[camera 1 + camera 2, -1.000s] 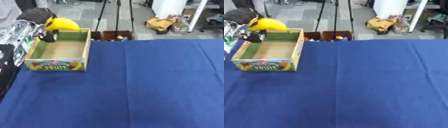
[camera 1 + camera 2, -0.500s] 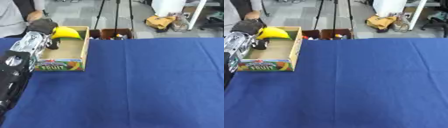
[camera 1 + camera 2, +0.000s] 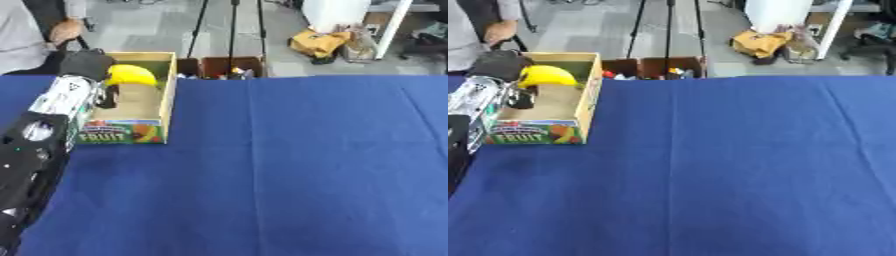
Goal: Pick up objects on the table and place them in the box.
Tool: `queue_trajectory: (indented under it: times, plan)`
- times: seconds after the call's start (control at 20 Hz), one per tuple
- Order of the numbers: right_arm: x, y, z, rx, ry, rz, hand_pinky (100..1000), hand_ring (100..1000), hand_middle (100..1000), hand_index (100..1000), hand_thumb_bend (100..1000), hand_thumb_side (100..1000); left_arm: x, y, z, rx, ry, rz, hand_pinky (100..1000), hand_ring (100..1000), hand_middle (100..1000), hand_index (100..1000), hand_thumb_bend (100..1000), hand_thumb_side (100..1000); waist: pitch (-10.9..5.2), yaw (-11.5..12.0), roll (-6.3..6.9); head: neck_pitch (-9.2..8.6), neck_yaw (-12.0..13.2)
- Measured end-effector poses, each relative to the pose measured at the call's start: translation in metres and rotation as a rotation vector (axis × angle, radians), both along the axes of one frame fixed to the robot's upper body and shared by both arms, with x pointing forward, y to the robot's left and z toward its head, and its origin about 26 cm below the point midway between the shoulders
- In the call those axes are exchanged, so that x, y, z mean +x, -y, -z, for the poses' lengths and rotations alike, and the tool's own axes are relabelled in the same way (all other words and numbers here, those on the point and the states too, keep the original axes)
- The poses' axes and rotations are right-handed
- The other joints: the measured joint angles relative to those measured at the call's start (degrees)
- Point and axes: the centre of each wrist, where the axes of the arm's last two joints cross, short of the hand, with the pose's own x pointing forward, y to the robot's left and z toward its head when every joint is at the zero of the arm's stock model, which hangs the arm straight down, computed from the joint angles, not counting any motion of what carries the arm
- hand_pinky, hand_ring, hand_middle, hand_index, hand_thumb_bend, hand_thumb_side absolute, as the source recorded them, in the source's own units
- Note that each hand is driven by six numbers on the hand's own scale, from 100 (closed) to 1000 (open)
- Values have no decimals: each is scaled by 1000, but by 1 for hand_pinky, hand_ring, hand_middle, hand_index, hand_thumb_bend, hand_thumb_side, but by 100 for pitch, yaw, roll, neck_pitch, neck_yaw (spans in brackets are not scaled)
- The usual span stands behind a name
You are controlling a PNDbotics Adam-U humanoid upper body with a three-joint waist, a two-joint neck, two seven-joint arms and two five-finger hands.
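left eye view shows a blue table (image 3: 289, 165) with a cardboard fruit box (image 3: 131, 131) at its far left corner, and the robot's left arm running up the left edge to that box. the left hand (image 3: 87, 65) is black and sits over the box's far left corner, with its fingers curled around a yellow banana (image 3: 131, 76). the banana juts from the hand toward the right, over the far half of the box's open top. it looks held up above the box floor rather than lying on it, though how high it is cannot be told.

the banana seems held this way because it is being brought into the box: the hand comes in from the box's left wall so the fruit hangs over the opening rather than over the table. the box floor near the front wall, the one with the printed fruit label, is bare brown cardboard, so there is room below for the fruit. the next move, as a judgement, is to lower a little and let the fingers release.

nothing else to pick up shows on the blue cloth to the right of the box. the right hand shows in neither view. beyond the box, past the table's far edge, small brown bins (image 3: 651, 67) with mixed coloured things stand on the floor.
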Motion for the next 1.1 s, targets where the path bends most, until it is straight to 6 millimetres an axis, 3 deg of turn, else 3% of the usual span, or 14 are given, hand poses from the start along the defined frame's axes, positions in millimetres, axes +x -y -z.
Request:
queue_trajectory:
  times: [0.05, 0.1, 0.35, 0.45, 0.55, 0.6, 0.7, 0.8, 0.9, 1.1]
  plan:
    - [0, 0, 0, 2, 0, 0, 798, 874, 780, 832, 100, 1000, 0, 0, 1, 2, -4, -5, 313, 643, 685, 769, 100, 189, 9, -13, -4, -5, 8]
    - [0, 0, 0, 2, 0, 0, 797, 874, 780, 832, 100, 1000, 1, 0, 2, 4, -8, -10, 386, 686, 696, 779, 100, 197, 16, -21, -7, -10, 20]
    - [0, 0, 0, 1, 1, 0, 798, 874, 779, 833, 100, 1000, 2, 1, 6, 40, -9, -40, 542, 769, 770, 844, 100, 225, 74, -69, -9, -67, 76]
    - [0, 0, 0, 0, 2, 1, 798, 874, 779, 833, 100, 1000, 3, 0, 8, 64, -16, -62, 569, 787, 788, 864, 100, 229, 84, -88, -9, -98, 93]
    - [0, -1, 1, 1, 2, 1, 799, 874, 779, 833, 100, 1000, 3, -1, 9, 85, -25, -85, 620, 825, 833, 917, 100, 245, 94, -88, -8, -101, 96]
    - [0, -1, 1, 3, 1, 1, 799, 874, 779, 833, 100, 1000, 4, -2, 9, 92, -30, -97, 687, 879, 888, 963, 100, 261, 98, -88, -8, -102, 96]
    - [0, -1, 2, 6, 1, 0, 799, 875, 779, 833, 100, 1000, 4, -3, 10, 103, -46, -121, 792, 965, 980, 1000, 185, 289, 98, -89, -7, -102, 96]
    - [0, -1, 2, 7, 0, 0, 800, 875, 778, 833, 100, 1000, 4, -3, 10, 117, -59, -138, 871, 1000, 1000, 1000, 288, 349, 98, -88, -6, -101, 90]
    - [0, -1, 2, 8, -1, 0, 800, 875, 778, 833, 100, 1000, 4, -3, 10, 133, -67, -153, 902, 1000, 1000, 1000, 371, 405, 98, -84, -3, -100, 86]
    - [0, -1, 3, 8, -3, 1, 800, 875, 778, 833, 100, 1000, 2, -1, 5, 161, -47, -165, 876, 1000, 1000, 1000, 404, 446, 95, -68, 11, -95, 75]
